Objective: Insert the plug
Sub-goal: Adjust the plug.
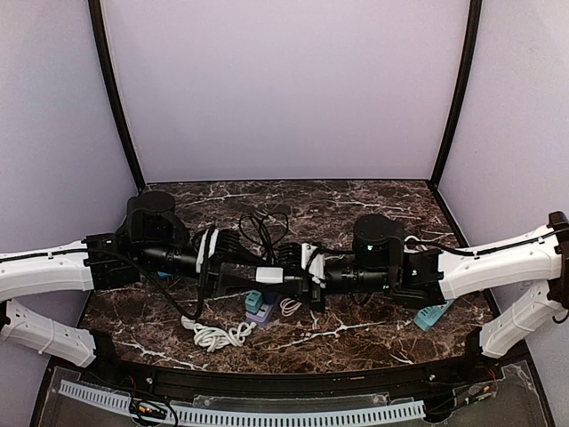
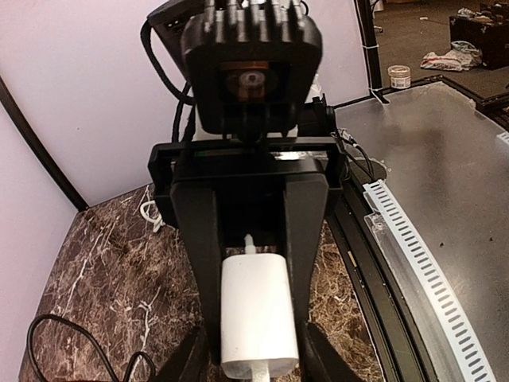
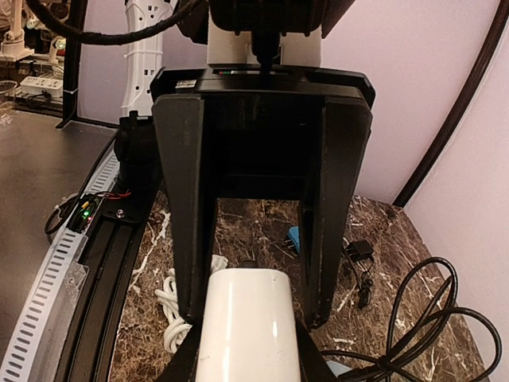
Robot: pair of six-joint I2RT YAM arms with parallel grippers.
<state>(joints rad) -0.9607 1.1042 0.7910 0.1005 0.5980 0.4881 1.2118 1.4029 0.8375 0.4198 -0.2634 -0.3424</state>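
White and blocky, the plug [image 1: 269, 275] hangs above the middle of the marble table [image 1: 373, 334], caught between the two claws that meet nose to nose. The right gripper [image 1: 289, 277] is clamped on it, its fingers [image 2: 199, 263] tight against both sides. The left gripper [image 1: 252, 276] has its fingers [image 3: 338, 223] around the other end, and I cannot tell whether they press it or stand just off. Below lie a coiled white cord [image 1: 218, 335] and a teal block [image 1: 255, 301], with loose black cables [image 1: 258, 233] behind.
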